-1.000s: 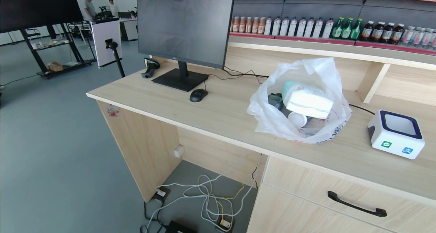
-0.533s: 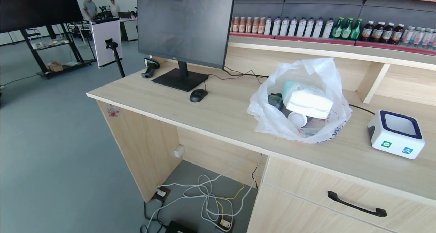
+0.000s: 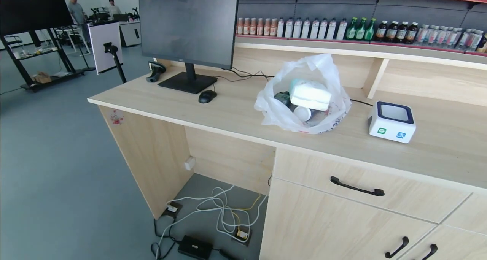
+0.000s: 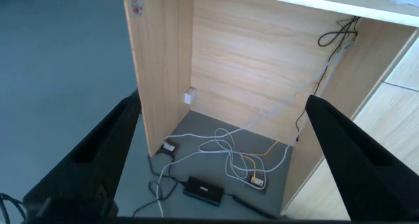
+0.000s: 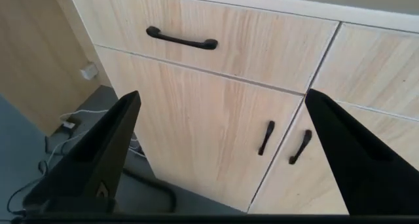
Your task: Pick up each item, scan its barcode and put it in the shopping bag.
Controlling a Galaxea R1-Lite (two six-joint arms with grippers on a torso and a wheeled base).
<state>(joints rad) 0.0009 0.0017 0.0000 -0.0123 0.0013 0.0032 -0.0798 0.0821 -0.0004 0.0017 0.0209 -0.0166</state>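
Both arms are in front of the counter [image 3: 236, 115], at about the height of its top. The left gripper [image 4: 224, 106] has its jaws spread wide and carries nothing. It faces the open recess under the counter, where cables [image 4: 226, 155] lie on the floor. The right gripper [image 5: 222, 99] is likewise wide open and empty, and it faces the drawer handle [image 5: 181, 38] and the cupboard doors beneath it. The shopping bag [image 3: 271, 110] sits on the counter between the mouse [image 3: 207, 96] and the white scanner box [image 3: 392, 122], well apart from both grippers. Its mouth is slumped open towards us, which we judge leaves room to drop things in from above. Inside it we can make out a white pack [image 3: 310, 94] lying on top, a cup [image 3: 303, 113] on its side, and a dark item [image 3: 283, 98] behind. The scanner box stands just beside the bag with its window facing up, presumably so an item passes over it on the way in. We judge the packing largely done, with the arms still moving.
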